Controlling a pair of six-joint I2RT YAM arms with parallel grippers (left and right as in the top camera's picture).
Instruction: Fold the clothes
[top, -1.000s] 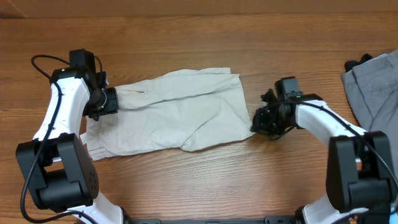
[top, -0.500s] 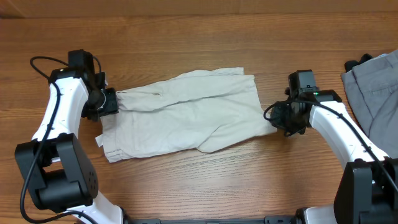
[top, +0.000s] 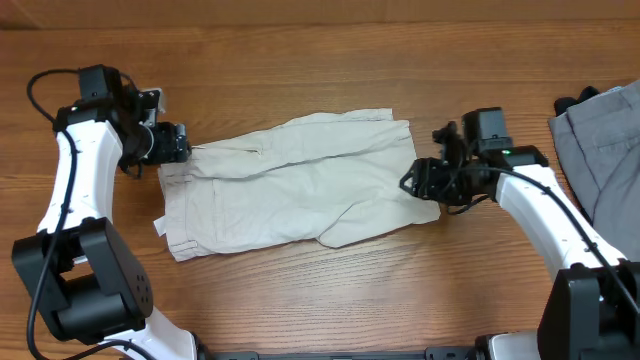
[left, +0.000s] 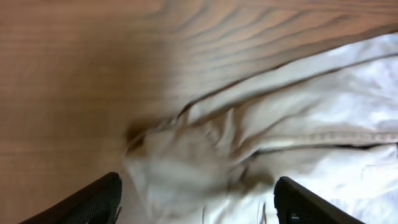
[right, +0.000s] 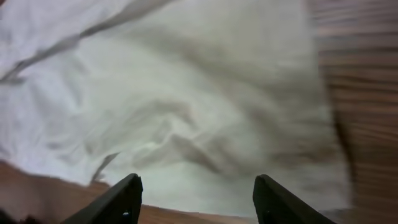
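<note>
Overhead view shows a pair of cream shorts (top: 290, 190) lying in the middle of the brown wooden surface (top: 300, 60). They are spread out long ways, from the left side toward the right side, with soft wrinkles and a few folds in them. One end of the shorts reaches toward the left edge of the surface and the other end points toward the right edge. The left claw (top: 178, 143) sits right at the far left corner of the shorts. The right claw (top: 415, 182) sits at the right end of the shorts, just over the cloth's edge. A grey garment (top: 605, 140) lies at the right edge of the surface, well apart from the shorts. In the left wrist view, the two black fingers (left: 93, 199) stand wide apart. A bunched, wrinkly corner of the shorts lies between them and a little ahead, with bare wood beyond it. Nothing is pinched, so the left claw is released. In the right wrist view, the two black fingers (right: 124, 196) also stand wide apart. The cream cloth fills most of the picture ahead of them, and wood shows along the right side. This claw is released too and grasps nothing.
</note>
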